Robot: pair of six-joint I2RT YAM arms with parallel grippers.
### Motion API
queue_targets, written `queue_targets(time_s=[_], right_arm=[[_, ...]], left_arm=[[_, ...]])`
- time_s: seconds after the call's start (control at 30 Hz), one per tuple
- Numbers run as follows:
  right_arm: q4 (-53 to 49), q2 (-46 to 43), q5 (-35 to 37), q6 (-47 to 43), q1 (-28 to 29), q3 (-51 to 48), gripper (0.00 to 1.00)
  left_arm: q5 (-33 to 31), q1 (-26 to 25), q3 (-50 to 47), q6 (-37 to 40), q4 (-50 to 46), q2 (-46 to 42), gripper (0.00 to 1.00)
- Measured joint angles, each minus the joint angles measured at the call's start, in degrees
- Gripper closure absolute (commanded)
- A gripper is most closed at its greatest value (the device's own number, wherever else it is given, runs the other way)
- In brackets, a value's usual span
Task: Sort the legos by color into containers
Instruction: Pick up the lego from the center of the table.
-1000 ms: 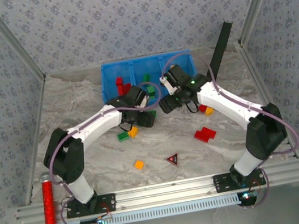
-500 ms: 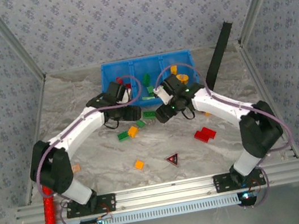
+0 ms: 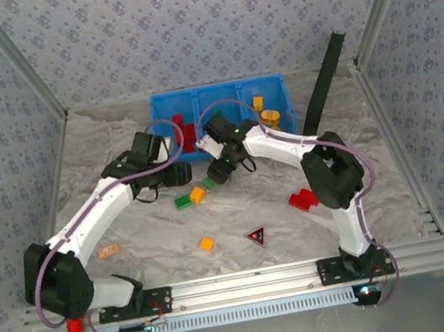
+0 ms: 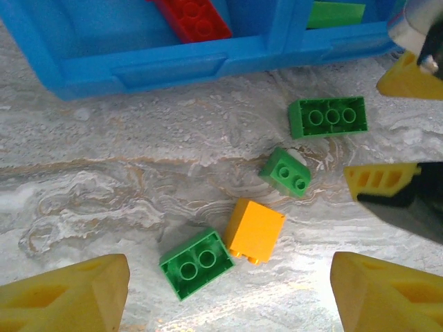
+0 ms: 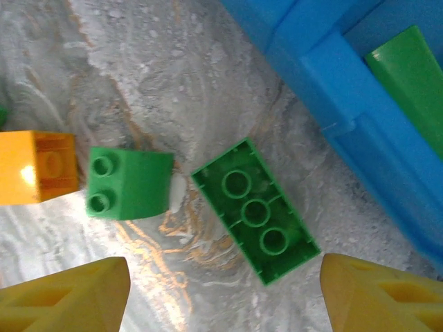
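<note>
Seen from above, both arms reach in to the near wall of the blue tray point(image 3: 218, 90), which sits at the far middle of the marbled worktop point(image 3: 253, 199). This high view takes in the legos lying further out: a red pair point(image 3: 302, 198) and an orange brick point(image 3: 207, 243), with a dark red triangle point(image 3: 257, 235) between them, all on open worktop nearer the arm bases. It also shows red bricks point(image 3: 182, 127) in the tray's left compartment and yellow pieces point(image 3: 269, 115) in its right.

The wrist views give the close detail. The left tool point(image 4: 225, 294) hangs with its fingers spread wide and nothing between them. Below it is a cluster: a square green brick point(image 4: 196, 263), an orange cube point(image 4: 256, 230) just beside it, a small green brick point(image 4: 285, 171) and a long green brick point(image 4: 327, 117). The right tool point(image 5: 225, 297) is also spread and empty, and hangs over the long brick.

That brick lies flat with three circles on its upper face. Its long axis runs parallel to the tray's near wall — a bare strip of worktop separates the two. The small green brick has its two studs on the side away from the long one, with a thin gap between them.
</note>
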Motion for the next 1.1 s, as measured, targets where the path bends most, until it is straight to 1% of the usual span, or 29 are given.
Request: queue_targets(time_s=[0.1, 0.2, 0.33, 0.5, 0.53, 0.6, 0.7, 0.8, 0.87, 1.0, 1.1], right_arm=[[-1.5, 2.2, 0.2, -1.3, -0.6, 2.4, 0.26], [-2.8, 4.1, 0.2, -2.4, -0.9, 4.3, 0.31], [-4.0, 6.1, 0.1, -3.4, -0.9, 5.5, 0.34], [-4.5, 7.0, 0.4, -4.4, -0.9, 5.9, 0.34], [-4.6, 7.2, 0.4, -4.4, -0.9, 5.9, 0.35], [-4.7, 7.8, 0.4, -4.8, -0.9, 6.1, 0.43], [-5.0, 9.2, 0.4, -5.3, -0.9, 6.2, 0.50], [-5.5, 9.8, 0.3, -5.4, -0.9, 6.2, 0.52], [-5.7, 9.8, 0.3, -5.7, -0.9, 6.2, 0.58], [-5.8, 9.8, 0.3, -5.9, -0.9, 5.9, 0.64], [-6.0, 8.9, 0.0, -5.8, -1.2, 5.0, 0.66]], left_arm=[[0.1, 0.7, -1.4, 0.0, -0.2, -1.6, 0.23], [0.3, 1.0, -2.3, -0.2, -0.3, -2.4, 0.23], [0.8, 1.6, -2.9, -0.3, -0.6, -2.7, 0.23], [1.0, 2.4, -3.0, -0.3, -0.9, -3.8, 0.22], [1.0, 2.5, -3.0, -0.2, -0.9, -3.9, 0.22], [1.0, 2.5, -3.0, -0.3, -0.9, -4.1, 0.22], [1.1, 2.5, -3.0, -0.3, -0.9, -4.2, 0.22], [1.2, 2.5, -3.0, -0.3, -0.9, -4.2, 0.22], [1.2, 2.6, -3.0, -0.3, -0.9, -4.2, 0.22], [1.4, 2.8, -3.0, -0.4, -0.9, -4.2, 0.22], [1.4, 2.8, -3.0, -0.4, -0.9, -4.2, 0.22]])
